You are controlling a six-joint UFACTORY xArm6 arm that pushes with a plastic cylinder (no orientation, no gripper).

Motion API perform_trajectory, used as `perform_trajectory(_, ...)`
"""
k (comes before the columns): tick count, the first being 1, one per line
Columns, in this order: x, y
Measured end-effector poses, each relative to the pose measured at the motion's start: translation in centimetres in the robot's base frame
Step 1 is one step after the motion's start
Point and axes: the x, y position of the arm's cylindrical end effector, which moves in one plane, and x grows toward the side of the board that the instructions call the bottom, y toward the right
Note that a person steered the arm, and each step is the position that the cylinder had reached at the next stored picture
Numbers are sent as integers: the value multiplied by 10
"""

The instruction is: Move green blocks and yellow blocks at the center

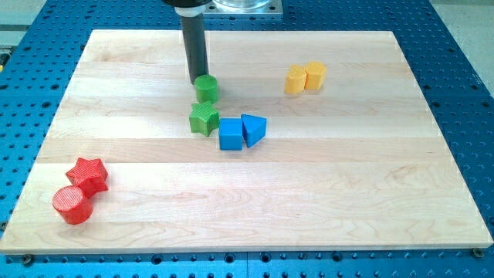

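Observation:
A green cylinder (206,87) stands left of centre near the view's top. A green star-shaped block (204,118) lies just below it, touching or nearly touching. Two yellow blocks sit side by side at the upper right: a rounder one (296,79) on the left and a hexagonal one (315,75) on the right, touching. My tip (197,83) is at the green cylinder's upper left side, touching or almost touching it.
A blue cube (231,133) and a blue wedge-like block (253,129) lie together just right of the green star. A red star (88,174) and a red cylinder (73,205) sit at the lower left. The wooden board (347,193) is ringed by a blue perforated table.

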Motion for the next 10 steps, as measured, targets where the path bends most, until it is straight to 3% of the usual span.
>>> perform_trajectory(1, -2, -42)
perform_trajectory(2, 22, -17)
perform_trajectory(3, -24, -2)
perform_trajectory(5, -13, 32)
perform_trajectory(7, 2, 29)
perform_trajectory(8, -30, 37)
perform_trajectory(9, -78, 126)
perform_trajectory(10, -82, 235)
